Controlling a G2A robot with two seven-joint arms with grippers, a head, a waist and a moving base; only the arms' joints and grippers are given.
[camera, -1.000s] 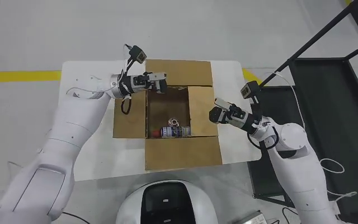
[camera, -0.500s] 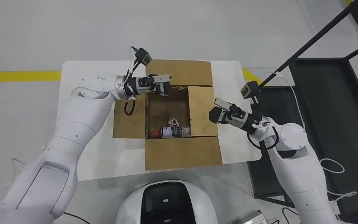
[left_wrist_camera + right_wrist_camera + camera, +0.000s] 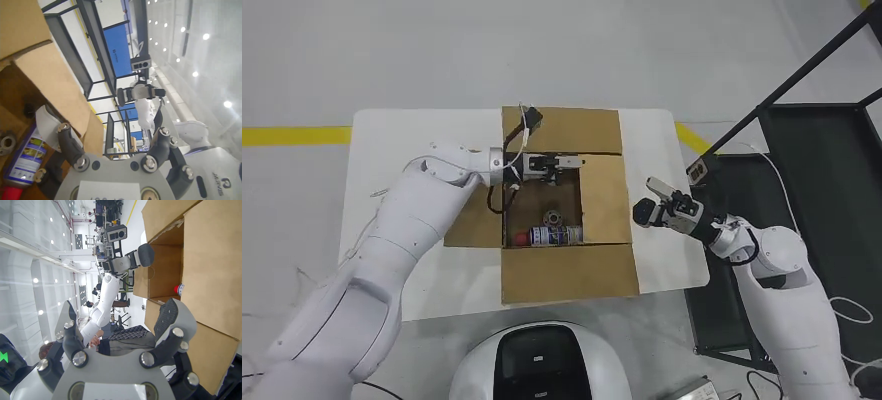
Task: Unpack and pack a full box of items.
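Note:
An open cardboard box [image 3: 562,130] stands on the white table [image 3: 412,270] with its flaps spread. On its floor lie a spray can [image 3: 554,235] with a red cap and a grey gear-like metal part [image 3: 553,216]. My left gripper [image 3: 560,166] hangs open over the far side of the opening, holding nothing. Its wrist view shows the can [image 3: 26,157] and the metal part [image 3: 6,142] beyond its fingers [image 3: 45,121]. My right gripper [image 3: 642,212] is open and empty just outside the right flap. Its wrist view looks past the box wall [image 3: 208,275] at the red cap [image 3: 176,288] and the left gripper [image 3: 143,255].
A black metal rack [image 3: 802,150] stands close beside the table's right edge. A yellow line [image 3: 292,134] runs along the floor at the left. Bare table shows left of the box and near the right front corner.
My left gripper has swung right, from the box's far-left corner to over the opening. My right gripper has drawn back a little to the right, off the flap.

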